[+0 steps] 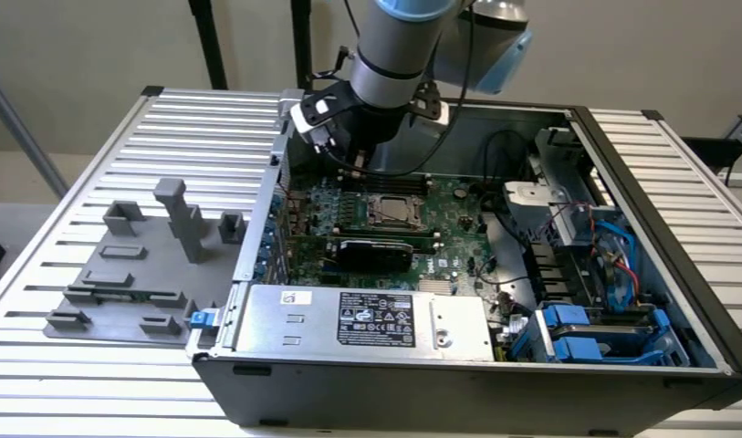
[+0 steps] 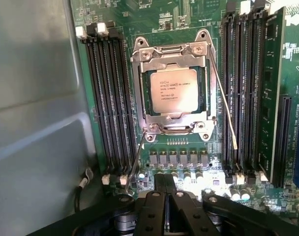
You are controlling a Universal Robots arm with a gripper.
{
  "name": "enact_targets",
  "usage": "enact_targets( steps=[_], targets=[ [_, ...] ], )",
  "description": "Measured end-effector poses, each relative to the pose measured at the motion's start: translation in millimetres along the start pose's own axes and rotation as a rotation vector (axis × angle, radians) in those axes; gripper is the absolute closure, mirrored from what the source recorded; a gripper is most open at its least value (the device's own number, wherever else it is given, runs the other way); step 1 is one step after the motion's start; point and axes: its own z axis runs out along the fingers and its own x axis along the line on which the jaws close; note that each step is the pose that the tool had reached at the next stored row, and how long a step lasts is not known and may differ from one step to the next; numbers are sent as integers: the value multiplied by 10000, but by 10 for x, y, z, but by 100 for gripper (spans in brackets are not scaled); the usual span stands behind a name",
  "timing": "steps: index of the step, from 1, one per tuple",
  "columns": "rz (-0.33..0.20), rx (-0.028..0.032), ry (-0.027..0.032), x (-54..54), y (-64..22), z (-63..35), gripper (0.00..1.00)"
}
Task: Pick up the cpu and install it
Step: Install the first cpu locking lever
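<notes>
The cpu [image 2: 174,91], a silvery square chip with printed text, lies flat in its socket on the green motherboard. The metal socket frame [image 2: 139,83] is folded down over its edges. In the exterior view the cpu [image 1: 389,212] sits in the middle of the board inside the open computer case. My gripper [image 2: 165,196] hovers above the board a little way off one side of the socket. Its two black fingers are pressed together and hold nothing. Seen from outside, the gripper [image 1: 360,157] hangs over the back of the board, just behind the socket.
Black memory slots [image 2: 107,98] flank the socket on both sides, and two thin wire levers [image 2: 223,98] run beside the frame. A silver power supply [image 1: 371,319] fills the case front, with blue drive bays [image 1: 590,333] at the exterior view's right. A grey fixture plate [image 1: 140,274] lies outside the case.
</notes>
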Motion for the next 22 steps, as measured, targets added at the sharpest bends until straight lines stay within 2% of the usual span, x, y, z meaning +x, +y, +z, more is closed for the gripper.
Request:
enact_targets(
  steps=[4, 7, 10, 14, 17, 19, 22],
  targets=[
    [134, -3, 56, -8, -54, 10, 89],
    [208, -2, 180, -17, -113, 20, 89],
    [324, 2, 392, -22, -154, 25, 89],
    [468, 23, 764, -25, -195, 19, 89],
    [614, 21, 990, -26, -211, 9, 89],
    [736, 11, 1107, -25, -217, 2, 89],
    [973, -36, 1232, -24, -217, -2, 89]
  ],
)
